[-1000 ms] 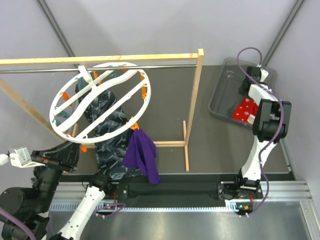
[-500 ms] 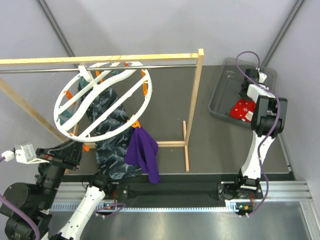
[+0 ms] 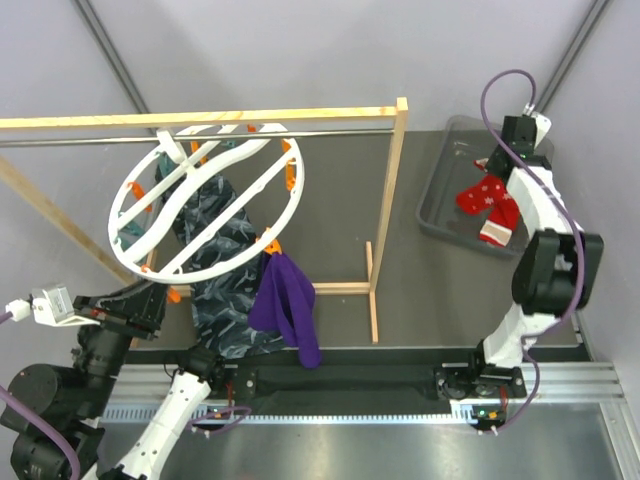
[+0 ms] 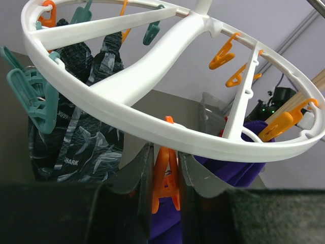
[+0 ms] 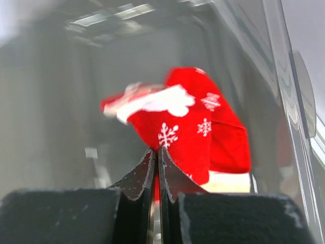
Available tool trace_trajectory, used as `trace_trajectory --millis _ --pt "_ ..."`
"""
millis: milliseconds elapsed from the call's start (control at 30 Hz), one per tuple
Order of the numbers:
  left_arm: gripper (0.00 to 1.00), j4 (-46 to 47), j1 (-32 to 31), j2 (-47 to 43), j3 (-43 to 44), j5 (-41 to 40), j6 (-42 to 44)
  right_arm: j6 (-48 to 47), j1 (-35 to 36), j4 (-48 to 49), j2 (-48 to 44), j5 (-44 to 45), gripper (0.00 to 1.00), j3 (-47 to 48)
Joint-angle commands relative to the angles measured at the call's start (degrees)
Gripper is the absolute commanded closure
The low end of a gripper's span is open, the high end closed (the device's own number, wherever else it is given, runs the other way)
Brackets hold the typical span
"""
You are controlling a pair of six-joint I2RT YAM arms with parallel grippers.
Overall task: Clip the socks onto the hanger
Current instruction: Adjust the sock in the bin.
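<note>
rightward, the right tool (image 5: 156, 152) was clenched on a red sock (image 3: 487, 197) hanging over the grey bin (image 3: 434, 200); the hanger (image 4: 127, 86) lay far to its left, at the left tool (image 4: 165, 175), which flanked an orange clip (image 4: 165, 185), grip unclear.

The white hanger (image 4: 152, 76) spreads overhead, one orange clip (image 4: 165, 189) sitting within the claw (image 4: 165, 158).

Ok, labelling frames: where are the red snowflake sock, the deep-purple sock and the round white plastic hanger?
red snowflake sock (image 3: 487, 196): top view, its middle
deep-purple sock (image 3: 285, 305): top view, mid-body
round white plastic hanger (image 4: 213, 147): left wrist view, near rim
</note>
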Motion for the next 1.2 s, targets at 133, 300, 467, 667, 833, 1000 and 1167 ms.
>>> trace_trajectory --millis 133,300,467,667,833,1000,1167 --pt "1.0 0.7 0.0 1.3 0.1 1.2 -0.7 -1.0 2.2 5.5 -15.2 -8.6 1.0 -13.9" --pt "1.0 -0.2 0.0 0.4 0.8 1.5 -1.0 -2.8 2.2 8.3 -15.8 -14.7 1.0 -16.5" --pt "1.0 -0.6 0.0 -0.1 1.1 1.4 -2.4 -2.6 2.2 7.6 -11.6 -17.9 0.98 -16.8" --pt "1.0 -0.8 0.0 0.8 1.6 1.8 -1.1 -0.3 1.6 5.9 -8.3 -9.2 0.9 -20.5" --pt "1.0 -1.1 0.0 -0.5 0.2 1.7 -1.7 -3.5 1.8 5.8 -7.8 -6.5 0.65 -22.1" --pt "1.0 -0.8 0.0 -0.5 -0.2 2.1 -3.0 -5.2 1.9 3.9 -7.4 -5.8 0.32 -18.5" --pt "1.0 -0.2 0.0 0.9 0.1 2.7 -1.8 -5.4 1.9 4.3 -4.2 -7.3 0.24 -15.0"
